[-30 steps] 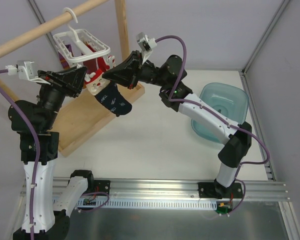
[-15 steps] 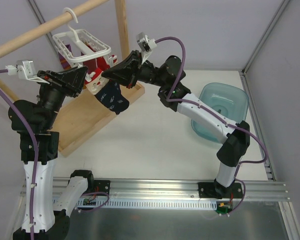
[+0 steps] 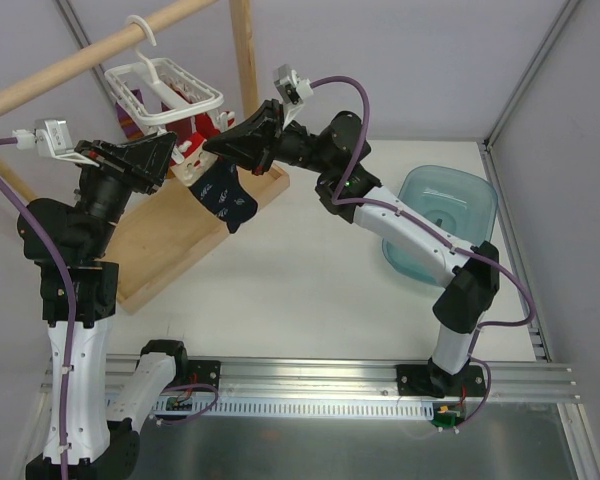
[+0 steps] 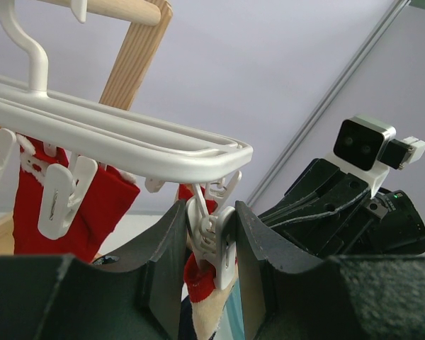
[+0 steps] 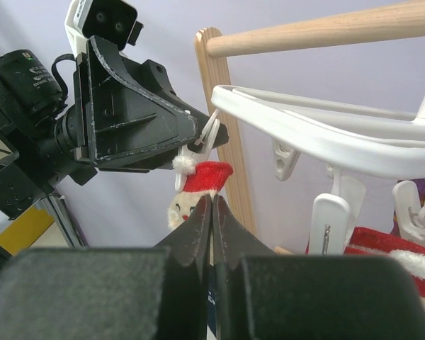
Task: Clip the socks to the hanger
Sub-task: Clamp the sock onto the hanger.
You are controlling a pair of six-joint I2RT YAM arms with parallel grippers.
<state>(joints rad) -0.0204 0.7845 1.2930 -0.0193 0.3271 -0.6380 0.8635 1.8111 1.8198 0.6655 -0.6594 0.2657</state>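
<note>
Left gripper [image 4: 211, 216] squeezes a white plastic clip [image 4: 217, 246] on the grid hanger [image 4: 127, 145]; right gripper [image 5: 212, 205] pinches the speckled navy sock [image 3: 225, 198], cuff seemingly inside.

A white table [image 3: 310, 290] carries a wooden base board [image 3: 170, 250] at its left, a teal tub [image 3: 460, 205] at its right, well apart, and a metal rail [image 3: 310, 378] along the near edge.

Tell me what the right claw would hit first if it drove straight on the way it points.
Probably the white clip that the left claw squeezes, just beyond the sock cuff gripped by the right claw. The left claw itself sits right behind. Depth is hard to judge.
</note>
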